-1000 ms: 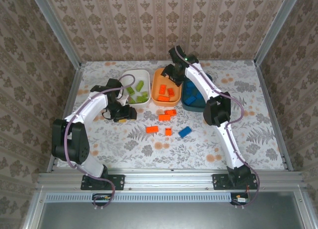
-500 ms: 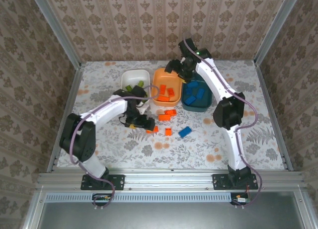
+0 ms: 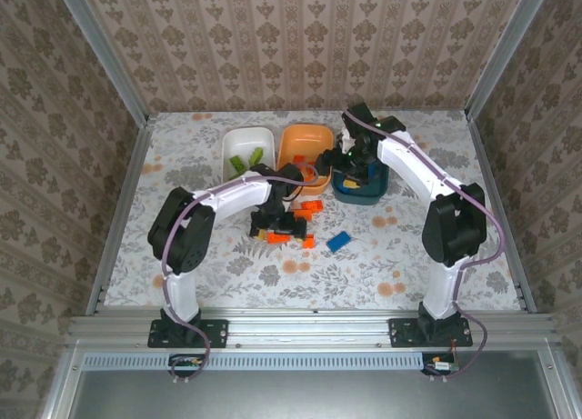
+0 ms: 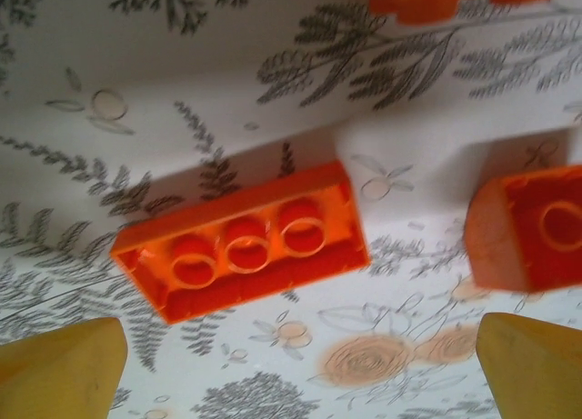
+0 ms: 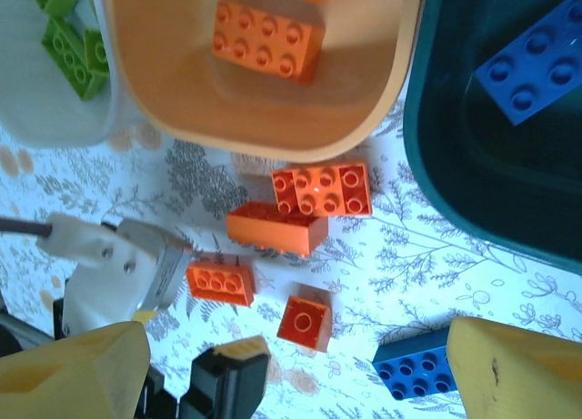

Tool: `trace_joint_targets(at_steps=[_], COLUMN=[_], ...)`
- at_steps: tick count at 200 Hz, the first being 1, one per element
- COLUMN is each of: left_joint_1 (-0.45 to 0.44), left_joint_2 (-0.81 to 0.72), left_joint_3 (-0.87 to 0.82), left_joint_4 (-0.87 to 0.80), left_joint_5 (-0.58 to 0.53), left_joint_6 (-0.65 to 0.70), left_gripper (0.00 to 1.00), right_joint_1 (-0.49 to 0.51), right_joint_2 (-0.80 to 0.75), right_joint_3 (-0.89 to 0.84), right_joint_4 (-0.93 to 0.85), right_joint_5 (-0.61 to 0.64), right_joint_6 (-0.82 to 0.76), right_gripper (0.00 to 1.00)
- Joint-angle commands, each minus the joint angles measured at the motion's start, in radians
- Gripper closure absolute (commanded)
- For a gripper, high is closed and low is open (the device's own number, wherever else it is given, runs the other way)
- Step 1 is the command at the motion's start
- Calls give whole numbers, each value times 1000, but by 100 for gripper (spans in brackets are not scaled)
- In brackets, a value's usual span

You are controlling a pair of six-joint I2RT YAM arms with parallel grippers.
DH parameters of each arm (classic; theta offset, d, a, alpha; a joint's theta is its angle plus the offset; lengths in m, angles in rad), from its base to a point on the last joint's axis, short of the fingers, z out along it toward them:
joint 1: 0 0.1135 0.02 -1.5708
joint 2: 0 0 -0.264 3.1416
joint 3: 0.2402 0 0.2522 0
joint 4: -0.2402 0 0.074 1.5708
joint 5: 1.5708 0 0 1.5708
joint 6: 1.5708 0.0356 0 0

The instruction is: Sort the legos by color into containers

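Legos (image 5: 323,190) | loose orange ones beside orange tub (image 5: 173,83) | left end effector (image 4: 296,364) spread, empty | right end effector (image 5: 293,372) spread, empty

Three tubs are set in a row at the far side of the counter (image 3: 409,255). Lime green bricks (image 3: 238,163) are held in the white tub (image 3: 245,130), orange bricks (image 5: 268,39) in the orange tub (image 3: 305,139), and blue bricks (image 5: 536,60) in the dark teal tub (image 3: 359,199). Four loose orange bricks (image 5: 275,228) and one loose blue brick (image 3: 338,241) are left lying in front.
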Motion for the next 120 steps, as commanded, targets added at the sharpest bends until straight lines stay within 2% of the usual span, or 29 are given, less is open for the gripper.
trace_joint_targets(at_steps=[1,16,55,120], left_joint_1=[-27,-36,-10,68], left_joint_2=[43,56,36,-52], left_joint_3=[33,31,-13,-115], left_joint_4=[-48,-60,-47,42], left_joint_5=[-28,-35,-68,-61], left_joint_6=[-108,-120,-82,47], left_gripper=[0,1,3,6], right_joint_1=[-19,-20,-1,151], right_joint_2=[-60,-92,-187,-371], right_joint_3=[-79,-122,-187,-325], right_joint_4=[59,77,85,139], right_joint_5=[-95,-108,-43,102], right_joint_6=[-8,1,48,226], right_gripper=[14,14,13,15])
